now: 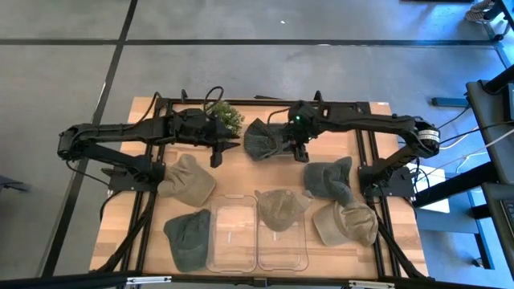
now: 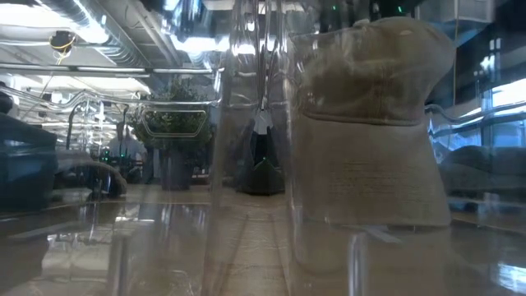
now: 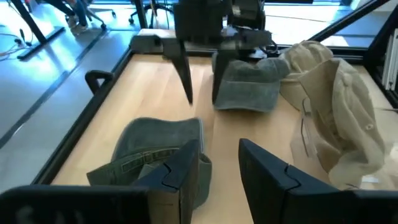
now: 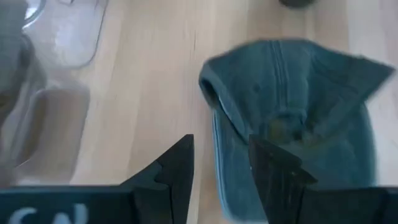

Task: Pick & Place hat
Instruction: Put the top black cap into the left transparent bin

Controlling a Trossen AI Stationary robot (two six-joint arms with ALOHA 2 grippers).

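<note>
The right end effector hangs over the back of the tabletop, its two dark angular fingers held a little apart with nothing between them. Directly beneath it lies a dark green hat, a soft, crumpled cotton cap; in the right wrist view its washed fabric shows stitched panel seams, a curved brim edge and a small opening at the back.

The left end effector points toward that same hat from the other side, just beside it. Its fingers are also parted and empty, and the left wrist view shows the hat's inner band right below them.

Behind the left end effector sits a small bushy artificial plant with fine green leaves.

The pale wood tabletop carries more limp caps: a khaki one at the left, a dark green one near the front left, a grey-green one at the right and a beige one in front of it.

Two clear plastic bins with rounded corners stand side by side at the front centre. The left bin holds nothing; an olive cap rests in the right bin. Seen through the glossy, reflective walls in the low view, that cap sits upright, its woven cloth slightly stiff.
</note>
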